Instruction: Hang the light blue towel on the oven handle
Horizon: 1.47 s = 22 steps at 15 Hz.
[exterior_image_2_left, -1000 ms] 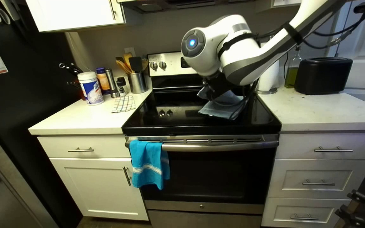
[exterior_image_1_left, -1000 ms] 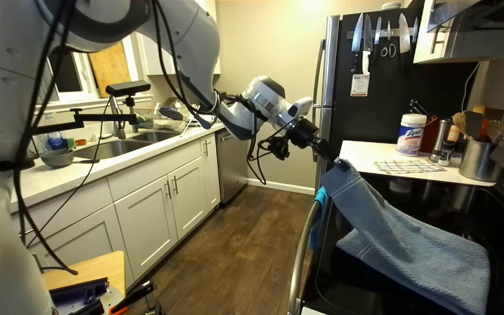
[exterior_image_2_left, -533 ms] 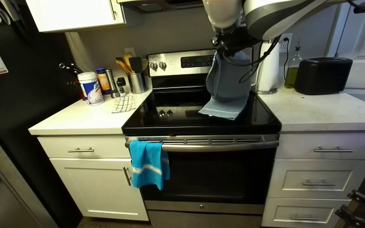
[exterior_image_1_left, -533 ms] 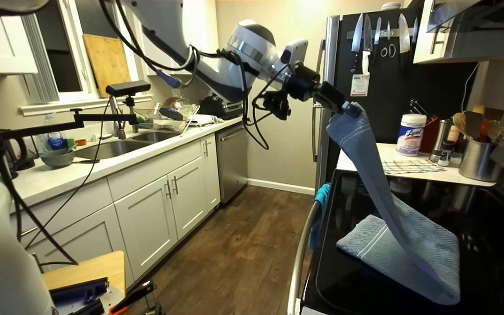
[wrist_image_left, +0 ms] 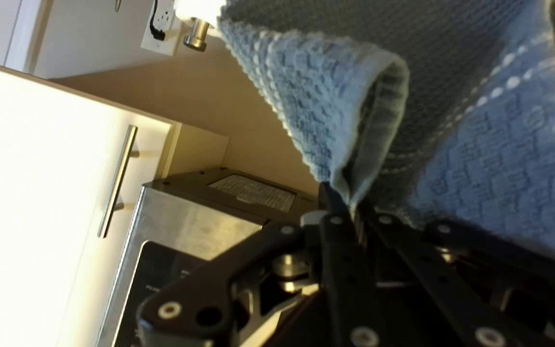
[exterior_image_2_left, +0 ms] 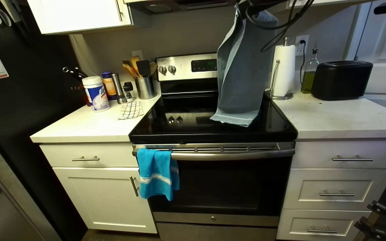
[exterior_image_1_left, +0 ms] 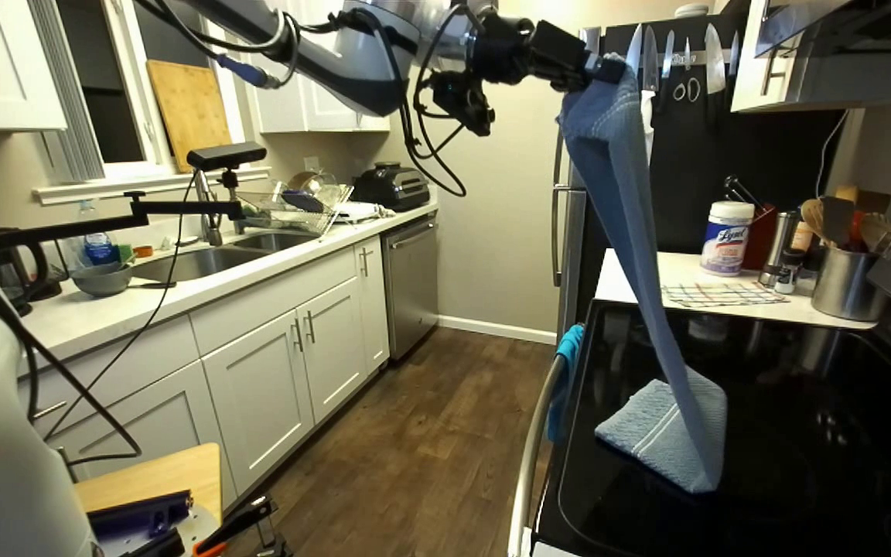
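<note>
I've got the gripper (wrist_image_left: 351, 205) pinching one end of the light blue towel (exterior_image_2_left: 241, 77) up high, other end lying on the stove (exterior_image_2_left: 179, 130), presumably so it'll hang long enough to drape over the oven handle (exterior_image_2_left: 233, 156)

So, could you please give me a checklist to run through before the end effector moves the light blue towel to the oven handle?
1. End effector shut on the light blue towel: ok.
2. That towel lifted off the black glass cooktop: not ok, its lower end rests there.
3. Room on the oven handle: ok, the turquoise towel covers only one end.
4. Oven door closed: ok.
5. Grip secure against slipping: cannot tell.
</note>
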Available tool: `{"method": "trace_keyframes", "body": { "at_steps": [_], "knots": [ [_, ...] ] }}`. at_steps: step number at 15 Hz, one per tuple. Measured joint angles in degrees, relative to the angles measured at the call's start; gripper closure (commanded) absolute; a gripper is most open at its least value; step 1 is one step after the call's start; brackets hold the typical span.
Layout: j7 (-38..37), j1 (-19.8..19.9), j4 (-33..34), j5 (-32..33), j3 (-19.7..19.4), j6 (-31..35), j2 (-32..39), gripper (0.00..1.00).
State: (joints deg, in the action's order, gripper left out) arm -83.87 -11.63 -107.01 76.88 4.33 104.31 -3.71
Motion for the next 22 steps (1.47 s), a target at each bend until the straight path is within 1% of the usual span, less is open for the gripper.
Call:
{"method": "trace_keyframes", "body": {
  "at_steps": [5, 10, 22],
  "knots": [
    [-0.1, 0.0, 0.2, 2.8, 2.5, -3.3, -3.9, 0.99],
    [-0.6, 0.0, 0.4, 4.7, 4.3, -5.0, -7.2, 0.99],
    [-0.6, 0.0, 2.1, 4.7, 6.9, -5.0, -11.0, 0.99]
  ]
}}
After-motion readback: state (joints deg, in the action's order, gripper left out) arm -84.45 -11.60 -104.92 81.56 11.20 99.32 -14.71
